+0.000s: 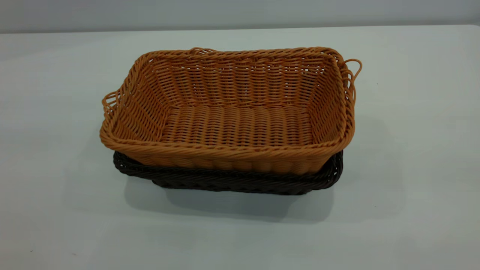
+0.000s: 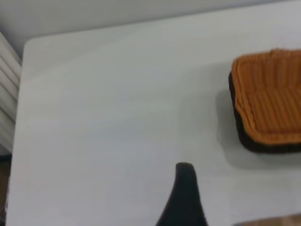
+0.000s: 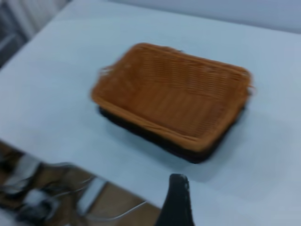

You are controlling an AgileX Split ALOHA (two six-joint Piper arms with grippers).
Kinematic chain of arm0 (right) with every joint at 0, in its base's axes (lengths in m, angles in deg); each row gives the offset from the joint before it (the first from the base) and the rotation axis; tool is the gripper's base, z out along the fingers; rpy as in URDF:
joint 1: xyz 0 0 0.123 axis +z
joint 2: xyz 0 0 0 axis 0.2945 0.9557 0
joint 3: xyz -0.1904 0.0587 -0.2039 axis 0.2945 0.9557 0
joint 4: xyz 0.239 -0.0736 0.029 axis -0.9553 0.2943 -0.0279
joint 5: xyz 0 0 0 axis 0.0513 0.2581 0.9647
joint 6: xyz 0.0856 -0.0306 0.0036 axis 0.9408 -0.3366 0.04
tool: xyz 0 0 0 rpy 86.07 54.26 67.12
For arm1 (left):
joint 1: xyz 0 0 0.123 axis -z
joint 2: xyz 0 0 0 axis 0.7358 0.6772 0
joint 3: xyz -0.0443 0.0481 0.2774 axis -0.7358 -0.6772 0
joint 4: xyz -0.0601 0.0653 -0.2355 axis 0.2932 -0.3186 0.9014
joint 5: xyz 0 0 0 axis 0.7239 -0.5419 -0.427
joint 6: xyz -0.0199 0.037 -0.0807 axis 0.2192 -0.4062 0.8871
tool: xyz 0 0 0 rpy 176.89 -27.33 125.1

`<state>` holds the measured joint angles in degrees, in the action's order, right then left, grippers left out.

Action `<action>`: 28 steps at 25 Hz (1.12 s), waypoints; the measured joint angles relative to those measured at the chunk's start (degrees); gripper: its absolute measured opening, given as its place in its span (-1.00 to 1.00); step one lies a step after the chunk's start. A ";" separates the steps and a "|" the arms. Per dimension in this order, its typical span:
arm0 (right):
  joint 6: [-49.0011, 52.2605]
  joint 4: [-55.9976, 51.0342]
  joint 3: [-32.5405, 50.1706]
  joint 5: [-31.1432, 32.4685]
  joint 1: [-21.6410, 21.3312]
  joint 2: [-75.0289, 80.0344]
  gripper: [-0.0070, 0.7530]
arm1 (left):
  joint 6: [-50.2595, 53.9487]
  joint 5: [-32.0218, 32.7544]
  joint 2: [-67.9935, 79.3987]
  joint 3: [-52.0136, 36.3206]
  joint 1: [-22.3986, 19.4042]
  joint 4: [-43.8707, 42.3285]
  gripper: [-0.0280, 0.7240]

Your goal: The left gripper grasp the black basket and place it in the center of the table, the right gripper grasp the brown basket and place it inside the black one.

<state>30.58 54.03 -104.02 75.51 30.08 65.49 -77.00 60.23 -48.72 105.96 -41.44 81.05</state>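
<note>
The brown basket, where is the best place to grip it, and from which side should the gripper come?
Probably from above, onto the braided rim of a short end beside a loop handle. The brown basket sits nested in the black basket, so its lower walls are hidden; only the rim stands free.

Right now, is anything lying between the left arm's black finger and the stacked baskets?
No. In the left wrist view, only bare white table separates the left gripper's fingertip from the brown basket nested in the black basket.
</note>
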 joint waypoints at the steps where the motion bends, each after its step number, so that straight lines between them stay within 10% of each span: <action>1: 0.26 1.37 1.74 0.00 0.00 -2.66 0.53 | -0.12 0.00 -1.74 -2.15 0.00 0.06 0.57; 12: -5.60 6.00 19.15 -6.43 0.00 -10.38 0.53 | -1.87 0.00 -15.55 -18.62 0.00 1.53 0.57; 28: -5.42 6.17 20.03 -6.55 0.00 -12.97 0.53 | -2.79 -2.03 -17.91 -26.23 0.00 4.53 0.57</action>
<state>25.15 60.21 -83.99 68.96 30.08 52.53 -79.79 58.20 -66.64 79.73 -41.44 85.58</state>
